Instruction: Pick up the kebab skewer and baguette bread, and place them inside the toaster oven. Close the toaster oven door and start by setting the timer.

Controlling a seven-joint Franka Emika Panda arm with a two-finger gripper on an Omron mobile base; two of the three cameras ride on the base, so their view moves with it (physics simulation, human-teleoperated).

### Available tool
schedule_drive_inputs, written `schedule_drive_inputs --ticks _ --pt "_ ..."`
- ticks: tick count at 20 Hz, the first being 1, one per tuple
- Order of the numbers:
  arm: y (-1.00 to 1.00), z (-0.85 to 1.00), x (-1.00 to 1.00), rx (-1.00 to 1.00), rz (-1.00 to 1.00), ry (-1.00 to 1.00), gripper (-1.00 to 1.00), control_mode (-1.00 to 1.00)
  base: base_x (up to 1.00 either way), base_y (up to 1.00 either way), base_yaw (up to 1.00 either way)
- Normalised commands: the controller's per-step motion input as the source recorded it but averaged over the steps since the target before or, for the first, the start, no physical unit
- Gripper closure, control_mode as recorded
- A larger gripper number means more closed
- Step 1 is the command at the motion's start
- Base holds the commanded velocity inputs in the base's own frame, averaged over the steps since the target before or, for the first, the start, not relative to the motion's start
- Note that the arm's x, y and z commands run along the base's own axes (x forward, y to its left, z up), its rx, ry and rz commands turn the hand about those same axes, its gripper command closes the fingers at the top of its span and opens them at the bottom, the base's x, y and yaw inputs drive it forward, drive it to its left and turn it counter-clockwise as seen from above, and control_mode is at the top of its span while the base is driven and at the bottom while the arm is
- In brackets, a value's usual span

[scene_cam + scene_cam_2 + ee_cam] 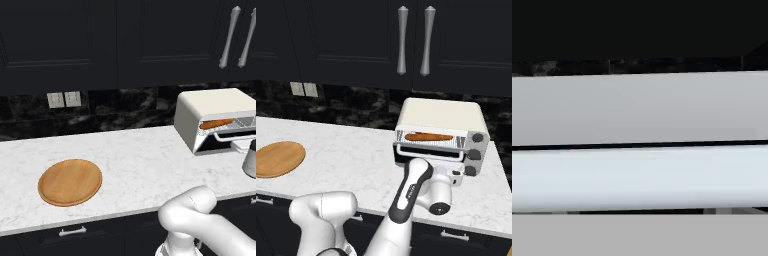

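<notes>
Toaster oven (442,131) mouth is open; the baguette bread (429,137) lies across the rack and fills most of its width. Toaster oven door (428,153) hangs folded down at the front, with the arm's wrist crowding it. Counter (135,155) left of the oven is bare as far as the round wooden board (70,182). Upper cabinets (356,40) overhang the oven.

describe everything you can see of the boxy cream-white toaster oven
The boxy cream-white toaster oven stands on the white marble counter against the dark backsplash. Its top is rounded, with dark knobs down the right front. The door hangs partly open, and an orange-brown baguette lies inside on the wire rack.
</notes>
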Motion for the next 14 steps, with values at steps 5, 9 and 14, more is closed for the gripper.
schedule_drive_inputs --ticks 5,9,14 --pt "0.51 0.01 0.66 0.0 0.0 0.0 -1.0 -1.0 0.0 0.0 0.0" --pt "0.35 0.01 0.57 0.0 0.0 0.0 -1.0 -1.0 0.0 0.0 0.0" --pt "0.32 0.01 0.4 0.0 -0.01 0.0 -1.0 -1.0 0.0 0.0 0.0"
